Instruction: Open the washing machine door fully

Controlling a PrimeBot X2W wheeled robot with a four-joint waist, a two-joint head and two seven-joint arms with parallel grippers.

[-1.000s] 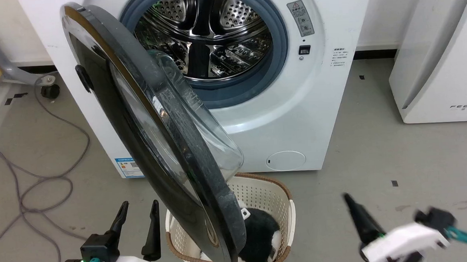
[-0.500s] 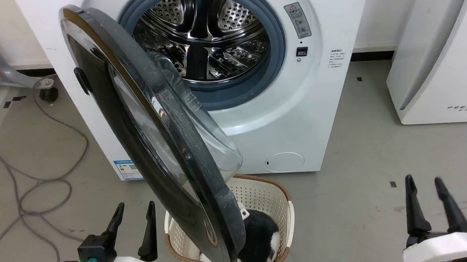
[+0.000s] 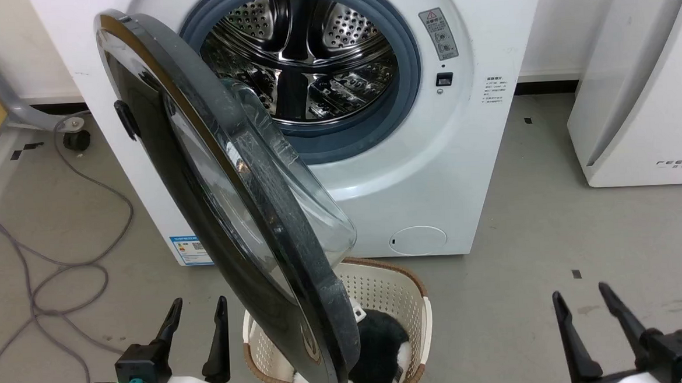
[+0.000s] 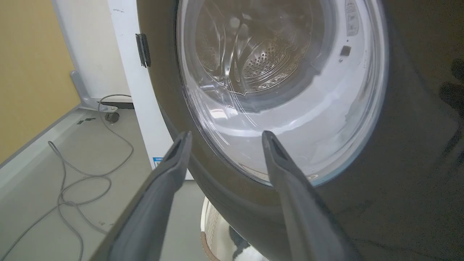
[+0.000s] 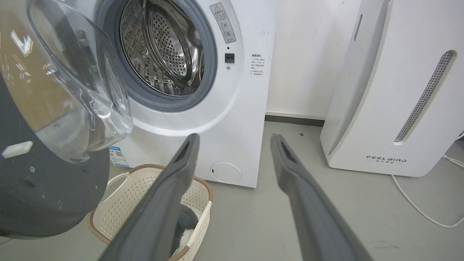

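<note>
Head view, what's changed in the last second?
The right gripper swung from a blurred, tilted pose to upright at lower right, open and empty. The slight shift of the whole picture is the camera moving. The washing machine door kept its half-open angle over the basket, and the left gripper stayed open beside it.

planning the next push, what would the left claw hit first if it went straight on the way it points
Most likely the washing machine door: in the left wrist view the open left claw aims at the lower part of its outer face. Depth is hard to judge.
</note>
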